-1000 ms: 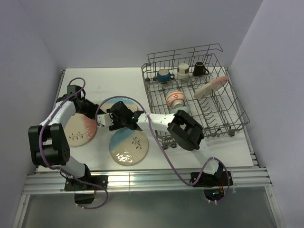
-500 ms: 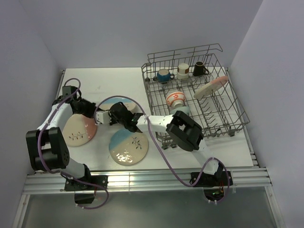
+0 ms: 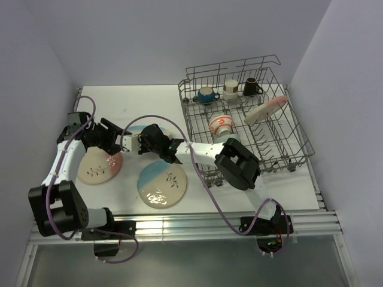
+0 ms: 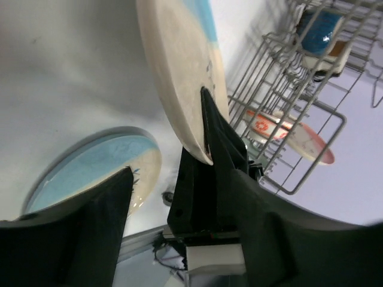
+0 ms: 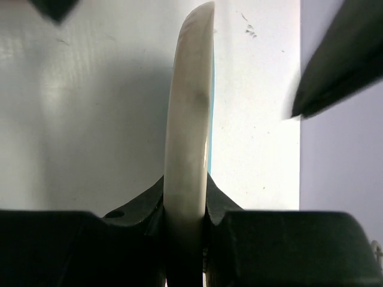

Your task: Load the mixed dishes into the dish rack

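Right wrist shows the right gripper point(image 5: 187, 197) clamped tight on the rim of a blue-and-cream plate point(image 5: 188, 107), which stands on edge! Overhead, that's left of centre; the left gripper point(image 3: 116, 133) is spread wide, flanking the plate, with the dish rack point(image 3: 272, 143) well apart at upper right.

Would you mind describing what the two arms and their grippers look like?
The left arm and right arm have white links and bulky black joints, each trailing a purple cable. The left gripper and right gripper are black, with tapered fingers.
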Motion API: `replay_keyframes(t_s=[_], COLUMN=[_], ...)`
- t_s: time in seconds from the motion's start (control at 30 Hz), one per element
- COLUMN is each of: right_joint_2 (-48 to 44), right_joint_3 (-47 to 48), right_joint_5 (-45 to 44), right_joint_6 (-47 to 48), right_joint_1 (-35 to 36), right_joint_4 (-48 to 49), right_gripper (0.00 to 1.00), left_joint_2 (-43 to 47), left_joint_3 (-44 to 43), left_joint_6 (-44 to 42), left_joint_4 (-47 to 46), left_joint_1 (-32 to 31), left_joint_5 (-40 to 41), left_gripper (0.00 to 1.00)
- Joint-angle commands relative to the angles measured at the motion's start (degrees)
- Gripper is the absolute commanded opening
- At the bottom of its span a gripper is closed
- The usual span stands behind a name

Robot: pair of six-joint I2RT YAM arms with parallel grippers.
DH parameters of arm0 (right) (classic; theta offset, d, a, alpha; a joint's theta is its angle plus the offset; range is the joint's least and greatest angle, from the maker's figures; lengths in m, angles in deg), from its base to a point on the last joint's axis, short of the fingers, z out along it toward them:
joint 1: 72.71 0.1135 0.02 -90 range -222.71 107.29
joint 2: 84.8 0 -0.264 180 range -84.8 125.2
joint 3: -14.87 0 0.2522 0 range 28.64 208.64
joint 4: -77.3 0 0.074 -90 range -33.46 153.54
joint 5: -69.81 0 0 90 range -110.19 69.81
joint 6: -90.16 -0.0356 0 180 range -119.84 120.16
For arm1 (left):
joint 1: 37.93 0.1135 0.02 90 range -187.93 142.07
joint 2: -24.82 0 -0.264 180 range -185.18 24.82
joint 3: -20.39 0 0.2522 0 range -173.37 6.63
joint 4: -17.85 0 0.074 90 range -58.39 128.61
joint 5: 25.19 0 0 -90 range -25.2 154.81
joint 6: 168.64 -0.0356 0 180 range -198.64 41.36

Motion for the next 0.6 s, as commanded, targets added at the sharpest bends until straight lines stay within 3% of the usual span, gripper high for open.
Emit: replay_keyframes(t_s=[0.0, 0.03, 0.1, 0.37, 0.57], right_joint_2=[-6.2, -6.6, -7.9, -14.2, -20.7], right_joint_3=[5.4, 6.2, 8.1, 13.6, 17.0], right_joint_5=[7.0, 7.6, 11.8, 18.4, 23.0], right_joint_6=[-3.5, -3.3, -1.9, -3.2, -2.2], right_joint_1=[-0.3, -0.4, -0.3, -1.1, -2.8], right_joint_4=[-6.8, -8.2, -13.8, -22.1, -26.8], right_gripper=[0.0, 0.0, 0.0, 0.0, 0.0], left_joint_2=[5.5, 7.6, 10.9, 23.9, 30.9], left_joint_3=[-0.1, 0.3, 0.4, 0.2, 0.7], left_joint_6=[-9.5, -10.8, -14.0, -19.5, -18.7], left_joint_4=[1.0, 1.2, 1.9, 4.1, 4.8], left_joint_1=[1.5, 1.8, 2.1, 2.4, 2.4], left_joint_5=[1.7, 3.5, 6.1, 21.6, 26.0], left_gripper=[0.75, 0.83, 0.87, 0.87, 0.88])
